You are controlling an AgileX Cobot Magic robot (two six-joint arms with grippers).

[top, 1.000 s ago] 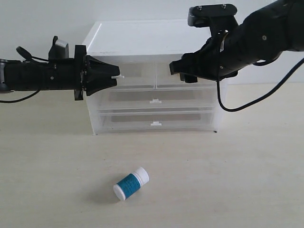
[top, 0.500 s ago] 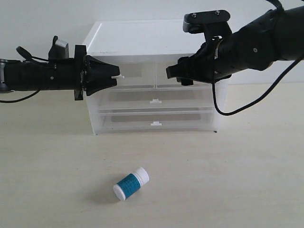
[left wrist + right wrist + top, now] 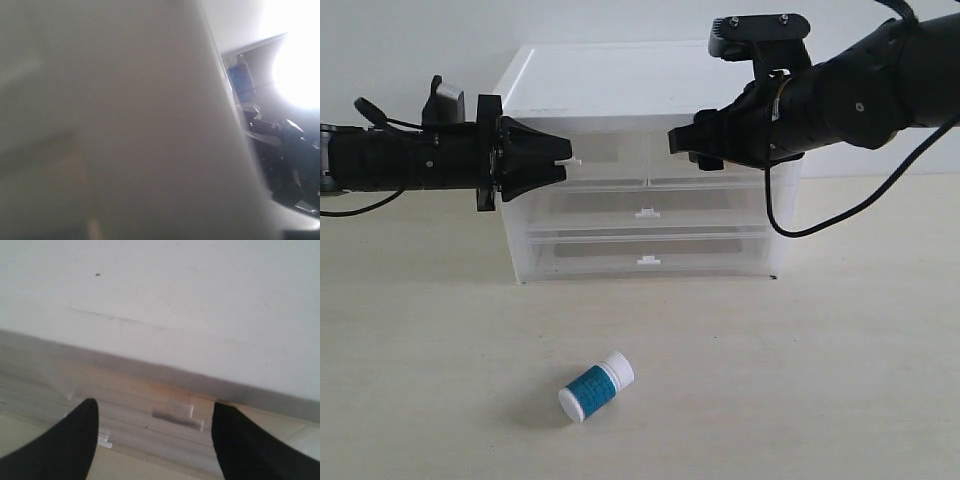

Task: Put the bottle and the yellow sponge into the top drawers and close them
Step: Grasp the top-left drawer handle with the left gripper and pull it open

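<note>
The bottle (image 3: 596, 387), white with a teal label, lies on its side on the table in front of the drawer unit (image 3: 620, 80). The yellow sponge is out of view. Both top drawers sit pushed in; the left one (image 3: 605, 152) has its white tab handle (image 3: 574, 160) right at the tip of my left gripper (image 3: 564, 160), whose jaws I cannot make out. My right gripper (image 3: 682, 140) hovers before the right top drawer (image 3: 662, 168), open. In the right wrist view that gripper (image 3: 160, 440) has the handle (image 3: 177, 415) between its fingers, untouched.
Two full-width drawers (image 3: 647, 205) lie shut below the top ones. A blurred white surface of the unit (image 3: 110, 125) fills the left wrist view, with the right arm (image 3: 295, 160) at one side. The bare table (image 3: 800, 380) spreads around the bottle.
My right gripper has shifted a little leftward and slightly up in front of the right top drawer. The left arm and the bottle have not moved.
</note>
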